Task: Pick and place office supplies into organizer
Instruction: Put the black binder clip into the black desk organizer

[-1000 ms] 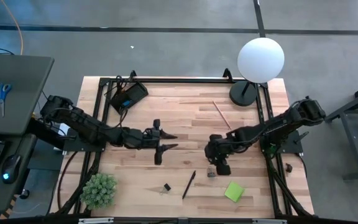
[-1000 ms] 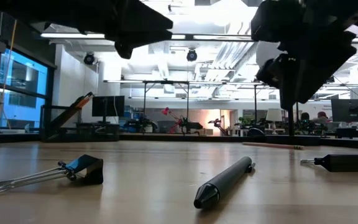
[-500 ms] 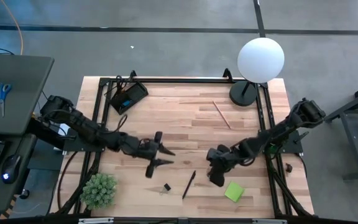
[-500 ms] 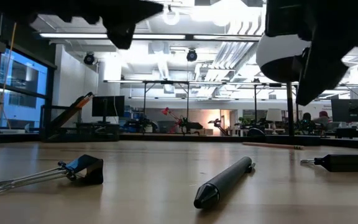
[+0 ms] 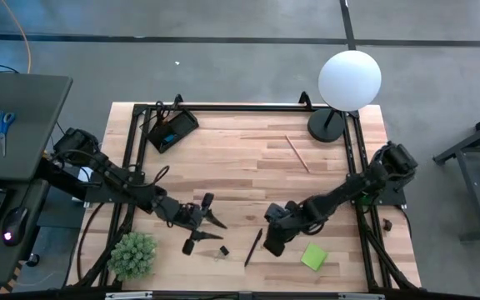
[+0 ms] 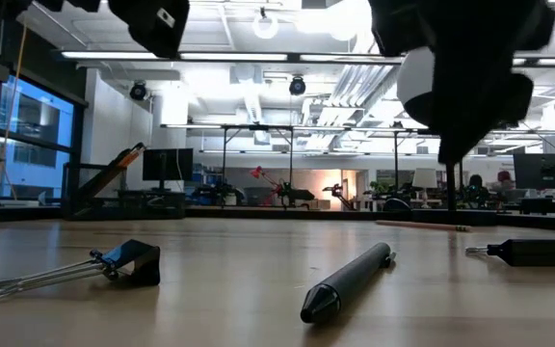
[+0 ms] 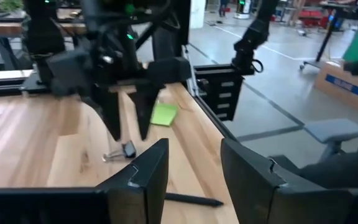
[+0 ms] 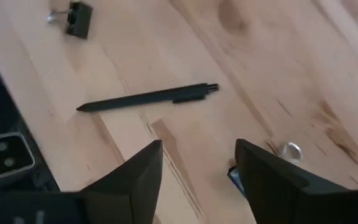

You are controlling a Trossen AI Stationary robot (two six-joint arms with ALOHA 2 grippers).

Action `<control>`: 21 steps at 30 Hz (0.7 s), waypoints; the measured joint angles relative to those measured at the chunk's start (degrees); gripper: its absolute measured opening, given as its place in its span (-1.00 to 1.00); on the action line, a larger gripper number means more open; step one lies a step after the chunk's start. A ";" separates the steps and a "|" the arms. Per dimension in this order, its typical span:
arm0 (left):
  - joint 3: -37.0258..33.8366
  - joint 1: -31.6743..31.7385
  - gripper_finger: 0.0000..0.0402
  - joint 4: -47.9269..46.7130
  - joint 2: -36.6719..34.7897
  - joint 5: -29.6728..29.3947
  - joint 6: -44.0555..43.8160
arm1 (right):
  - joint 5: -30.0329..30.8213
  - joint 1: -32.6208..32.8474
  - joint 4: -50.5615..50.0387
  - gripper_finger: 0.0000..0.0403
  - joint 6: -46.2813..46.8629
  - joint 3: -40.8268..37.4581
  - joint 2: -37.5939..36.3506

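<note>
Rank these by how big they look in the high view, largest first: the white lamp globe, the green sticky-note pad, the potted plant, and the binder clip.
1. White lamp globe
2. Potted plant
3. Green sticky-note pad
4. Binder clip

The globe stands nearer the overhead camera, so its lead may be exaggerated.

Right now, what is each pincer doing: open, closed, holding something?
Left pincer: open, holding nothing, above the binder clip.
Right pincer: open, holding nothing, beside the black pen.
</note>
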 joint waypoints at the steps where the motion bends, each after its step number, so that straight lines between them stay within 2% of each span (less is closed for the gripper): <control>1: 0.00 -0.26 -0.34 -0.26 0.00 0.00 0.00 | 0.48 0.01 -3.48 -0.04 1.25 2.22 0.82; 6: 0.00 -0.92 -0.34 -2.68 0.00 0.11 -0.21 | 0.49 0.00 -19.52 -0.04 7.96 12.29 5.97; 9: 0.00 -0.86 -0.34 -4.00 0.00 0.85 -1.06 | -2.56 0.07 -25.05 -0.04 9.66 16.25 9.80; 16: 0.00 -0.76 -0.34 -7.12 0.00 1.05 -1.02 | -8.83 0.06 -26.31 0.01 11.97 17.84 14.95; 21: 0.00 -0.76 -0.34 -7.07 0.00 1.07 1.05 | -7.41 0.15 -28.29 0.15 14.15 17.79 15.67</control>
